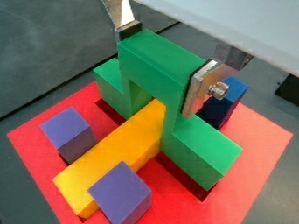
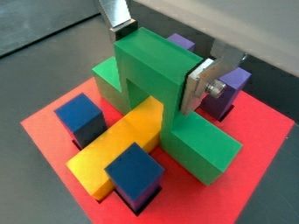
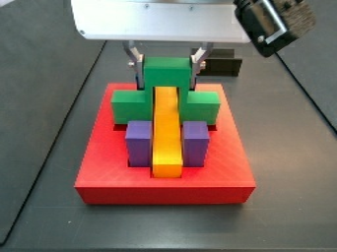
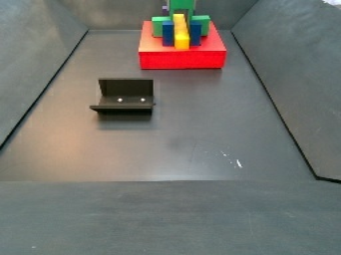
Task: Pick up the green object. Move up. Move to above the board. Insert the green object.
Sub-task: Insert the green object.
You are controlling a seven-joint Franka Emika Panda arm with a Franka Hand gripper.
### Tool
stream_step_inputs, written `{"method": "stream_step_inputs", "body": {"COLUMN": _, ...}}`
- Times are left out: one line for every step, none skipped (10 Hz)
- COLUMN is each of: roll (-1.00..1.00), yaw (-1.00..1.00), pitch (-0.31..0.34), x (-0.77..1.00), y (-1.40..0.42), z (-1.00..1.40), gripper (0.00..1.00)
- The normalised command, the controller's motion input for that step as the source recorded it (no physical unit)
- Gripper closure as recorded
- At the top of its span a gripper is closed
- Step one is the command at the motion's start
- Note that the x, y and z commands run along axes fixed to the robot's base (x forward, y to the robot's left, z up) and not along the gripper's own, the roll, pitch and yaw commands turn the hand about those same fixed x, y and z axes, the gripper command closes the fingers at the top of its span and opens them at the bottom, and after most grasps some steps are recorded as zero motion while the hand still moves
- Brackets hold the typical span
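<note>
Jaws clamp my gripper [image 1: 163,59] on the raised middle of the green object [image 1: 158,96], which straddles the yellow bar [image 3: 165,133] on the red board [image 3: 166,172], a short way from the fixture [image 4: 123,98].

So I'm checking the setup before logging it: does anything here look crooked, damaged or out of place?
Nothing stands out. The green object sits square astride the yellow bar on the board, with the gripper around its raised middle. The fixture stands upright on the floor, apart from the board.
</note>
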Motion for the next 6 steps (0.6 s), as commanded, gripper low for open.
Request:
{"method": "stream_step_inputs", "body": {"roll": 0.00, "yaw": 0.02, "pitch": -0.047, "x": 0.00, "y": -0.13, "z": -0.04, "gripper": 1.00}}
{"method": "stream_step_inputs", "body": {"roll": -0.02, "yaw": 0.00, "pitch": -0.046, "x": 0.00, "y": -0.02, "z": -0.07, "gripper": 1.00}}
{"method": "stream_step_inputs", "body": {"roll": 0.00, "yaw": 0.00, "pitch": -0.037, "x": -0.02, "y": 0.00, "z": -0.10, "gripper": 1.00}}
{"method": "stream_step_inputs", "body": {"roll": 0.00, "yaw": 0.00, "pitch": -0.046, "x": 0.00, "y": 0.00, "z": -0.11, "gripper": 1.00}}
{"method": "stream_step_inputs", "body": {"roll": -0.04, "yaw": 0.00, "pitch": -0.080, "x": 0.04, "y": -0.08, "z": -0.09, "gripper": 1.00}}
{"method": "stream_step_inputs", "body": {"roll": -0.05, "yaw": 0.00, "pitch": -0.093, "x": 0.07, "y": -0.11, "z": -0.09, "gripper": 1.00}}
